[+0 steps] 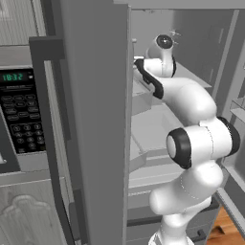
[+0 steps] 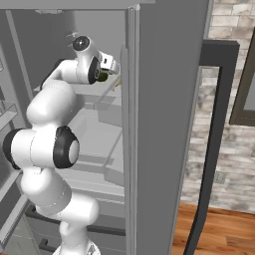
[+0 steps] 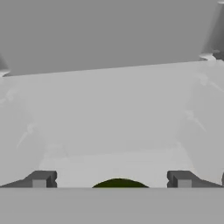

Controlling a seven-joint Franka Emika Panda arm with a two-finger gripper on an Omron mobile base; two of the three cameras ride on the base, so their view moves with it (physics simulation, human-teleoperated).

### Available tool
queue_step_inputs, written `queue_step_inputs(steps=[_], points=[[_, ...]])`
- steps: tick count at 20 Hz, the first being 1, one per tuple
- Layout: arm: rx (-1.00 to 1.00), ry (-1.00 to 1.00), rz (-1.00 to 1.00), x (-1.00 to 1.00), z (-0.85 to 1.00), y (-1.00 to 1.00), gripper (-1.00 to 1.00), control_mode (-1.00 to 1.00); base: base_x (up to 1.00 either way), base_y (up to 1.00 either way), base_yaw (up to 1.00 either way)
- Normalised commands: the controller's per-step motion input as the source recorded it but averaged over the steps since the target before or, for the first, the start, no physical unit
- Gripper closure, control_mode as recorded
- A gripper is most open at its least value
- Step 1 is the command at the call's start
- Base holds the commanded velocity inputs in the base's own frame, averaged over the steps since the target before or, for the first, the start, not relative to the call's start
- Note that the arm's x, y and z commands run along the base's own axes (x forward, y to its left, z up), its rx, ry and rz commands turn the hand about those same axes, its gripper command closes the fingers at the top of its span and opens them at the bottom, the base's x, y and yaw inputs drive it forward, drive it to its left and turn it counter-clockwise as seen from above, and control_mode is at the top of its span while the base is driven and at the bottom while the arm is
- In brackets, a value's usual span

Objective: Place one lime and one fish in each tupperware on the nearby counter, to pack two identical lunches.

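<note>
My arm reaches up into an open fridge. In the hand view my gripper is open, its two dark fingertips standing wide apart over a pale fridge shelf. The dark green top of a lime shows between them at the bottom edge, touching neither finger. In the right base view the same lime is a small green spot just under the white hand, on an upper shelf. A yellow bit of the fish shows beside the lime; the tupperware and the counter are out of view.
The grey fridge door stands open on the left, beside a microwave with a keypad. The other door with its dark handle stands on the right. Shelves and drawers lie below the hand. Fridge walls close in on both sides.
</note>
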Motion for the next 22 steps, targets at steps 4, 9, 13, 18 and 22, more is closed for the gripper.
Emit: queue_step_inputs(steps=[4, 9, 13, 18, 22], points=[[0.00, 0.00, 0.00, -0.18, 0.00, 0.00, -1.00, -1.00, 0.00, 0.00, 0.00], [0.00, 0.01, 0.00, 0.01, -0.13, 0.00, -1.00, -1.00, 0.00, 0.00, 0.00], [-0.01, 0.10, 0.00, 0.00, -0.46, 0.00, -1.00, -1.00, 0.00, 0.00, 0.00], [-0.03, 0.09, 0.00, 0.00, -0.51, 0.00, 1.00, -1.00, 0.00, 0.00, 0.00], [-0.09, 0.02, 0.00, 0.10, -0.42, 0.00, 1.00, -1.00, 0.00, 0.00, 0.00]])
